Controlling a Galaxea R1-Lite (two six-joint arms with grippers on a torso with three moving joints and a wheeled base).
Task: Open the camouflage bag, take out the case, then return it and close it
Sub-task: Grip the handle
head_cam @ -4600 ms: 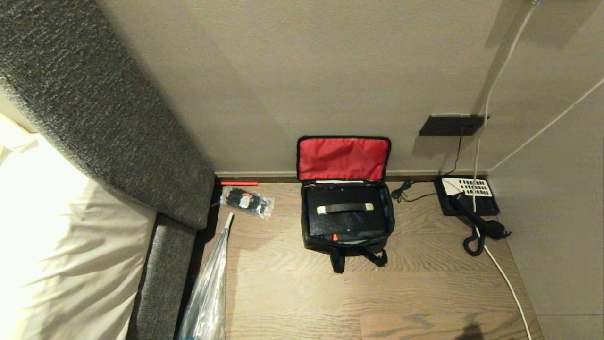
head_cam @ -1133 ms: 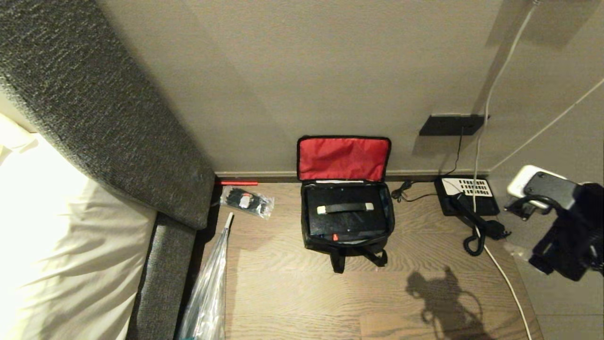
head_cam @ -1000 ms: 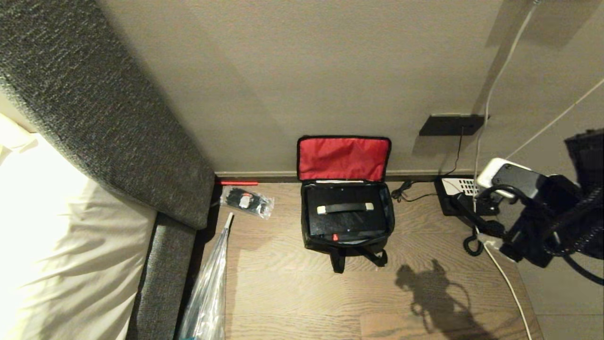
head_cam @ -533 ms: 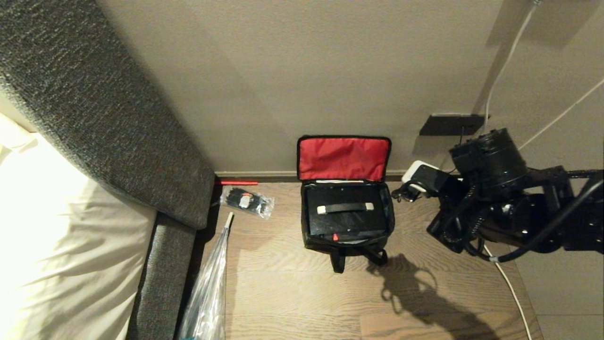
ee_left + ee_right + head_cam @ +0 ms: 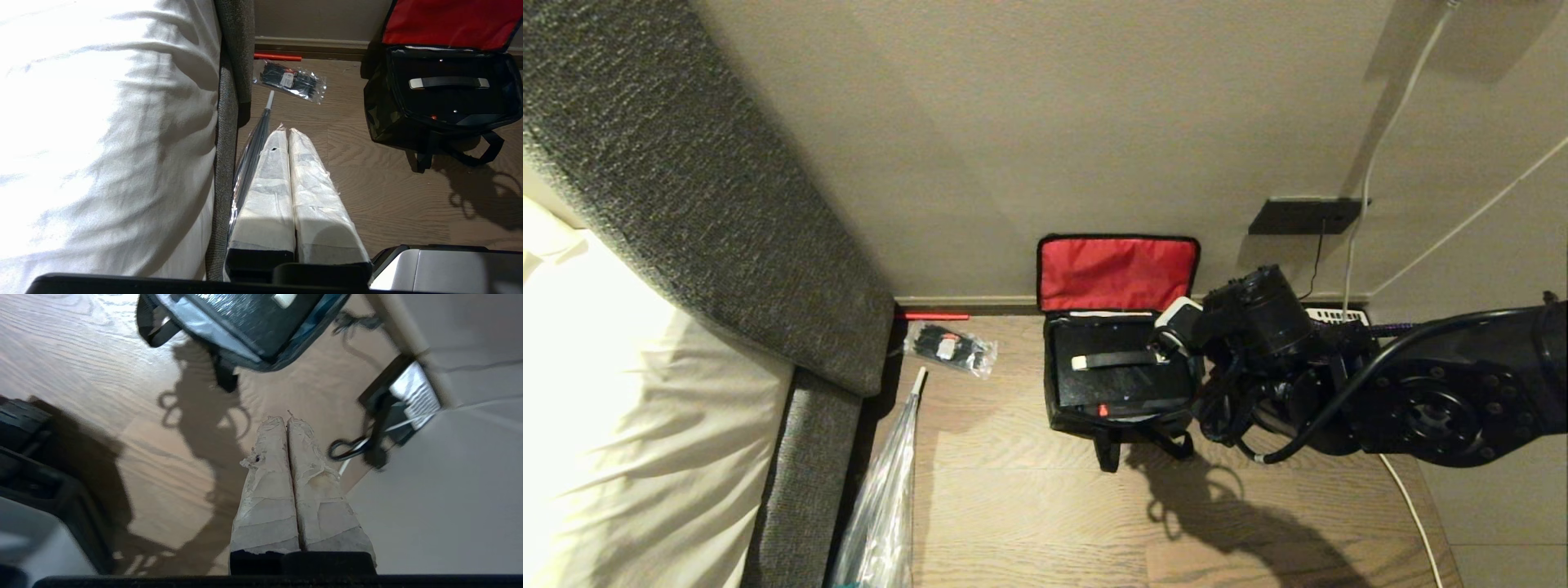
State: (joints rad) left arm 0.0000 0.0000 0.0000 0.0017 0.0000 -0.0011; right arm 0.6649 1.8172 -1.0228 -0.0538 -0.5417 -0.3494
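Your camouflage bag [image 5: 1125,408] stands on the wooden floor [image 5: 1029,498] against the wall, lid thrown back so its red lining [image 5: 1117,273] leans upright on the wall behind it. The case [image 5: 1119,380] lies inside the bag, its strap handle [image 5: 1112,360] facing up. Your right gripper [image 5: 287,418] hangs above the floor just beside the bag, on its telephone side, fingers [image 5: 269,486] pressed together and empty; they touch neither bag nor case. The telephone [image 5: 402,404] sits on the floor beyond them, by the wall. Your left gripper [image 5: 288,130] waits well away from the bag, near the bed [image 5: 102,134], fingers clenched on nothing. A clear packet [image 5: 951,347] lies on the floor between bag and bed.
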